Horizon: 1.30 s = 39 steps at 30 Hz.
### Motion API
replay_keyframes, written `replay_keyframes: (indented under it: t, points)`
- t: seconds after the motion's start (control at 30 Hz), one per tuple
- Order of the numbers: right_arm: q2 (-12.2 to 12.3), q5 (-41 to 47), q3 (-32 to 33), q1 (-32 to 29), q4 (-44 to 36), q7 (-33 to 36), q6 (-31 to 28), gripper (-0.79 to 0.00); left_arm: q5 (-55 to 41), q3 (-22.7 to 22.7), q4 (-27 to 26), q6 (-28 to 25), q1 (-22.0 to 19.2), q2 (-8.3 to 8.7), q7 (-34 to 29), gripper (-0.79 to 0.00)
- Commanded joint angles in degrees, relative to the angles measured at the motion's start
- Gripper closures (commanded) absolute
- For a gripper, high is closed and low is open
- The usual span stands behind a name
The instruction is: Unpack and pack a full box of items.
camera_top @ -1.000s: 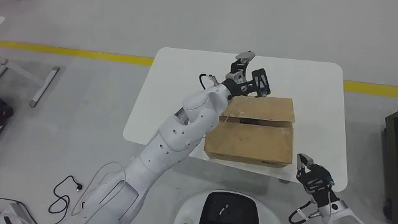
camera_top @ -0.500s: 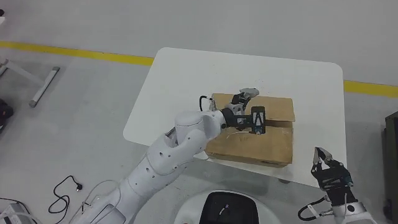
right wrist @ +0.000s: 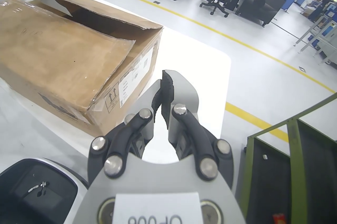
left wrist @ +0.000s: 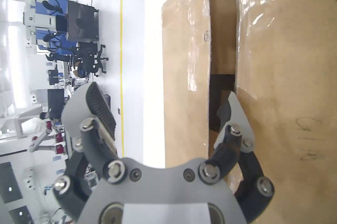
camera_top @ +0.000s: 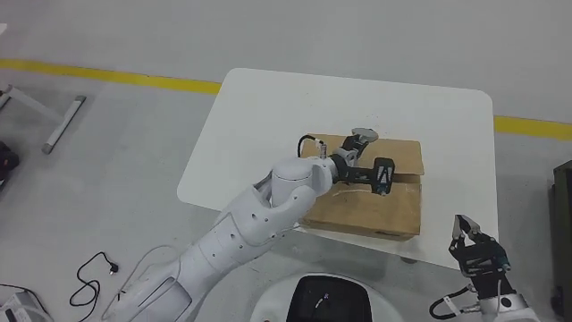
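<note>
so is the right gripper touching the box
No, the right gripper hangs apart from the box, with bare table showing between them.

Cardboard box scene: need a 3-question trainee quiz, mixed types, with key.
1. True or false: the left gripper is open, with one finger poking into the gap between the top flaps of the cardboard box.
2. Pick one. The right gripper is: A) shut and apart from the box; B) clamped on a flap; C) inside the box.
3. Fill in: the box stands on a white ___.

Key: 1 true. 2 A. 3 table.
</note>
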Motion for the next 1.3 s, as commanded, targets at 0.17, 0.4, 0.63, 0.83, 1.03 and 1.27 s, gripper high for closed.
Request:
replay_keyframes:
  t: [0.17, 0.4, 0.63, 0.83, 1.03, 1.27]
  points:
    - [0.0, 0.4, 0.1, -0.2, 0.2, -0.3, 0.1, 0.0, 4.4, 0.7, 2.7, 2.0, -2.0, -0.04, 2.4, -0.582]
    - [0.1, 1.1, 0.3, -0.4, -0.2, -0.6, -0.1, 0.0, 6.5, -0.2, 3.3, 3.3, -2.7, 0.12, 3.6, -0.662]
    - [0.1, 1.6, 0.4, -0.6, -0.2, -0.8, -0.3, 0.0, 6.7, -0.4, 4.9, 5.7, -5.1, -0.46, 2.8, -0.785]
    - [0.2, 1.9, 0.5, -0.4, 0.5, -0.8, -0.3, 0.0, 6.7, 0.1, 7.8, 7.7, -8.4, -1.23, 2.4, -0.785]
    - [0.2, 2.3, 0.6, -0.3, 0.8, -0.7, -0.2, 0.0, 4.0, 1.0, 12.9, 14.3, -12.4, -2.86, 0.6, -0.785]
    - [0.2, 2.8, 0.8, 0.0, 1.1, -0.6, -0.3, 0.0, 1.6, 4.2, 20.8, 19.8, -18.0, -5.42, -2.0, -0.785]
